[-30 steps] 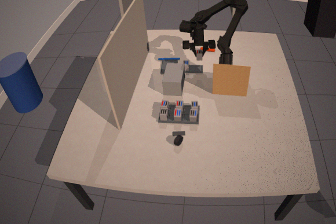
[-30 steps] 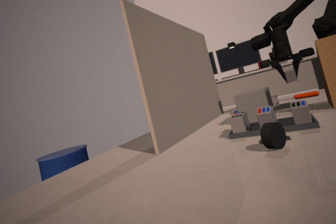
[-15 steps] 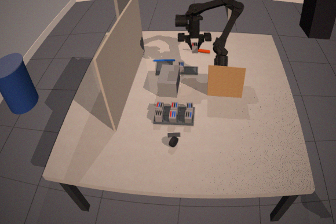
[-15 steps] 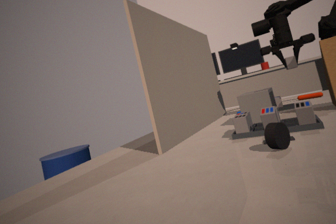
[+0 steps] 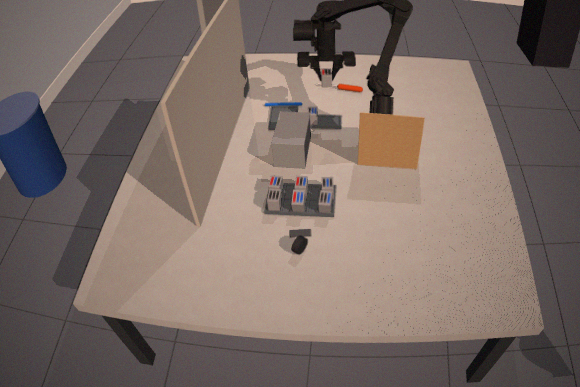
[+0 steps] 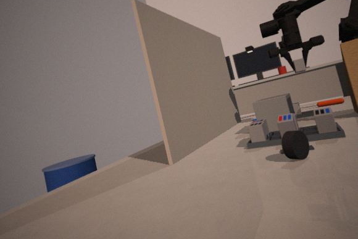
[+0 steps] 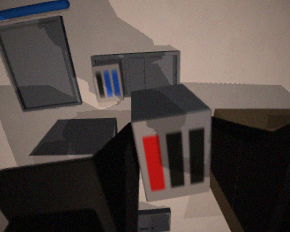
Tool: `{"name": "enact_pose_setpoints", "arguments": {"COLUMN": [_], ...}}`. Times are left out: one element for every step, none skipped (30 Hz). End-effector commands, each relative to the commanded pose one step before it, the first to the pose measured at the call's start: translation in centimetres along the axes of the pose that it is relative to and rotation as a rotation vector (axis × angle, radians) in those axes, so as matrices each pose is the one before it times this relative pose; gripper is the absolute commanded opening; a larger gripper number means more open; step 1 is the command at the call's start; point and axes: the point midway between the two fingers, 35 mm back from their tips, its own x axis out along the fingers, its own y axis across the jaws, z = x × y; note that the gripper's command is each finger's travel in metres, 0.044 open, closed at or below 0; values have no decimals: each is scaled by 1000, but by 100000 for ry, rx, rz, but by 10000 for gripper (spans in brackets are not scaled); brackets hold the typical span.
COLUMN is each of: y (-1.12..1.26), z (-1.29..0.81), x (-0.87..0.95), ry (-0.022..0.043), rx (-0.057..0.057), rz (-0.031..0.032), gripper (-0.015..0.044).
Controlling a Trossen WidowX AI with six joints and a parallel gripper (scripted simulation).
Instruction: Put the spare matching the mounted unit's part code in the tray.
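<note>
My gripper is shut on a grey spare whose label has one red and two black stripes. It holds the spare in the air above the back of the table. Below it in the wrist view lie a dark empty tray and a small dark holder with a black-blue-blue spare. The tray is partly hidden behind the grey mounted unit. A rack with several more spares stands in front of the unit.
A tall divider panel stands at the left. An orange board stands right of the unit. A red-handled screwdriver, a blue pen and a black puck lie on the table.
</note>
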Motion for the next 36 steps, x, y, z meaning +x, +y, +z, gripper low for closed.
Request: {"name": "enact_pose_setpoints", "arguments": {"y": [2024,434,436,438,440,442,433,436,438,439,440,441,442,442,443,443,444,444,444,444,443,443,442,442,441,440,439,438,436,435,358,214,71,0,0,-24], "z": [450,112,108,104,100,97,130,127,122,118,114,110,105,101,96,92,87,83,79,74,69,65,60,56,51,46,41,37,32,27,19,10,3,0,0,17], "x": [-379,-52,-45,-39,-33,-27,-27,-20,-14,-7,0,6,13,20,26,33,40,46,53,59,66,73,79,86,92,99,105,111,118,124,107,66,22,0,0,0], "ry": [719,-26,-26,-26,-26,-27,-112,-112,-113,-113,-113,-113,-113,-113,-113,-113,-113,-114,-114,-114,-114,-114,-114,-114,-114,-114,-115,-115,-115,-115,-95,-57,-19,0,0,-1], "rx": [-210,4,4,4,4,4,115,115,115,115,115,115,115,115,115,115,115,115,115,115,115,115,115,114,114,114,114,114,114,114,94,56,19,0,0,-1], "rz": [601,17,17,17,17,17,-65,-65,-66,-66,-66,-67,-67,-67,-68,-68,-69,-69,-69,-70,-70,-71,-71,-71,-72,-72,-73,-73,-74,-74,-62,-37,-12,0,0,-1], "gripper": [0,0,0,0,0,0,0,0,0,0,0,0,0,0,0,0,0,0,0,0,0,0,0,0,0,0,0,0,0,0,0,0,0,0,0,0]}}
